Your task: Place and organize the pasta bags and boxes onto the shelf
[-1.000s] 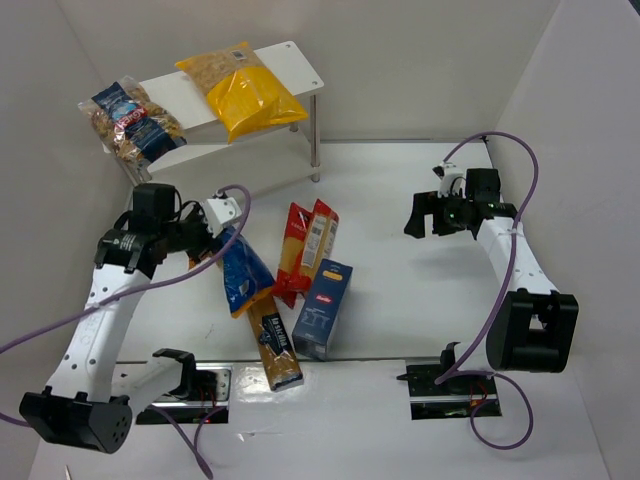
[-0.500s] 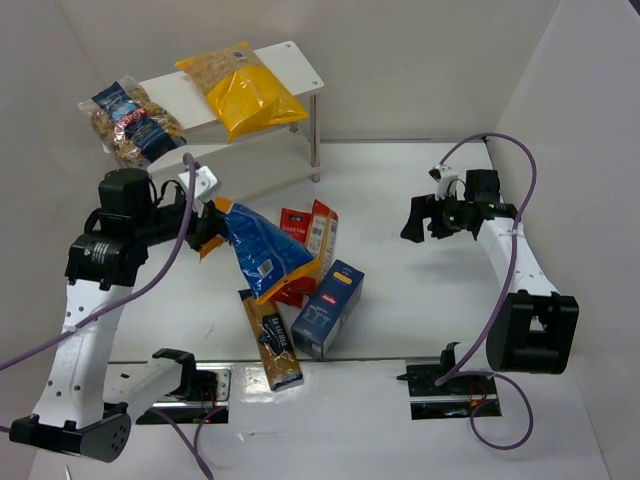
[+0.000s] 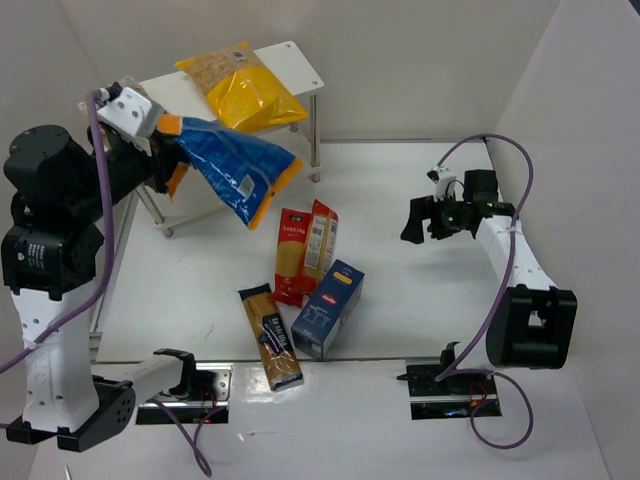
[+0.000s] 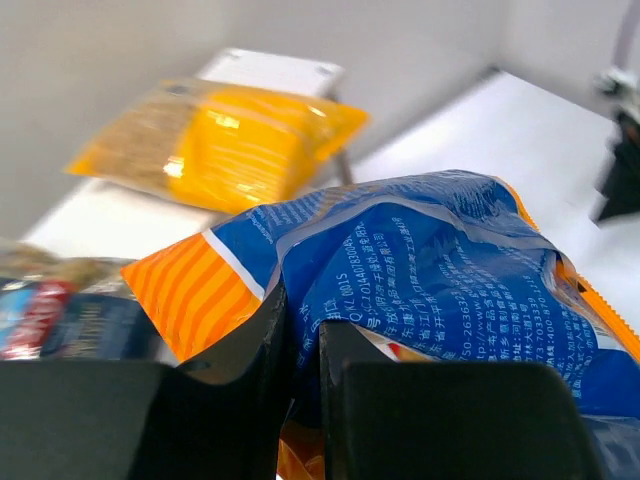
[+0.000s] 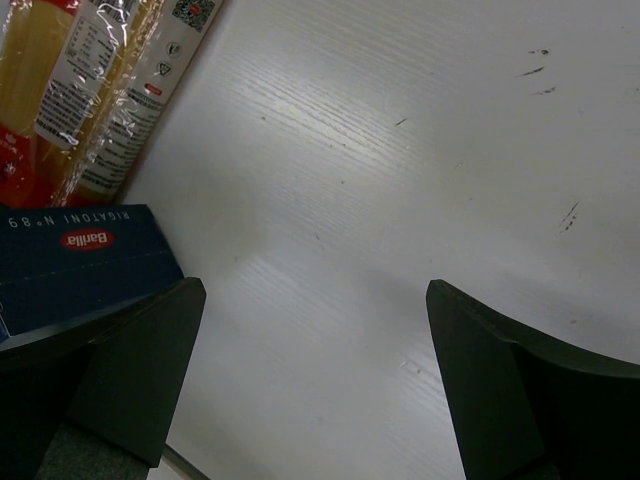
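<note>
A small white two-tier shelf (image 3: 295,62) with thin metal legs stands at the far left. A bright yellow crinkly bag (image 3: 243,90) lies flat across its top board, and a clear bag with a dark blue label (image 4: 60,312) lies at the left end. A soft blue plastic bag with orange ends (image 3: 232,165) hangs tilted in the air in front of the shelf, pinched at one orange end by the left gripper (image 3: 165,135).

On the table, two long red-yellow spaghetti packs (image 3: 305,248) lie side by side. At their near end is a dark blue carton (image 3: 325,308), red logo upward. A black-orange spaghetti pack (image 3: 270,338) lies flat just left of it.
</note>
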`<state>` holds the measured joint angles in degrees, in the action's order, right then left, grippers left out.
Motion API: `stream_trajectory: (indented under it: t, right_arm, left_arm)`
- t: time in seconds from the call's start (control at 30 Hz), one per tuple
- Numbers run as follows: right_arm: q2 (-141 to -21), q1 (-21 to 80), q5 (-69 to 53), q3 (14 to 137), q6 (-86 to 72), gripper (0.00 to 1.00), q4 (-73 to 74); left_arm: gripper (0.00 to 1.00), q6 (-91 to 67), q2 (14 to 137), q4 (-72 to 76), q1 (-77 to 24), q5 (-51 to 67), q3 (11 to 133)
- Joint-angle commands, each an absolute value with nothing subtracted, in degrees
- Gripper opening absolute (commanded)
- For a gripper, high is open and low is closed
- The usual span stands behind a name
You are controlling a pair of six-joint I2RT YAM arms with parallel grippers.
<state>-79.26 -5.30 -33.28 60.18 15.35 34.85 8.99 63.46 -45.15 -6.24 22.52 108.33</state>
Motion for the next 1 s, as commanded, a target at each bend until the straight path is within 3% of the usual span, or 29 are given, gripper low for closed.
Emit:
stream_trajectory:
  t: [0.0, 0.2, 0.4, 0.67, 0.77, 0.83, 0.97]
  right_arm:
    - [-79.9, -5.6, -33.0, 61.3, 17.2, 1.00, 35.6]
    - [-81.0, -5.6, -32.3, 61.3, 17.7, 1.00, 35.6]
    - [-83.3, -5.6, -32.3, 61.3, 18.3, 1.00, 36.1]
    - [-84.5, -5.6, -31.8, 61.3, 18.8, 1.00, 36.7]
    - [-85.0, -5.6, -31.8, 61.3, 18.8, 1.00, 36.7]
    - [-85.0, -5.6, -31.8, 61.3, 19.3, 1.00, 37.2]
    - [-85.0, -5.6, -32.4, 61.3, 19.3, 1.00, 37.2]
  left_arm:
    - [0.00, 7.3, 65.8, -33.0, -6.0, 8.4, 114.2]
    - [0.00, 9.1, 70.3, -30.0, -7.7, 1.7, 118.4]
    - [0.00, 15.9, 78.2, -30.0, -8.3, 0.1, 130.1]
    - [0.00, 21.0, 94.5, -40.4, -7.0, 0.0, 160.6]
    - [0.00, 21.0, 103.7, -47.7, -6.4, 0.0, 179.9]
    - [0.00, 19.5, 101.4, -46.5, -4.4, 3.6, 173.5]
    - [0.00, 20.7, 104.1, -51.3, -3.1, 10.0, 179.1]
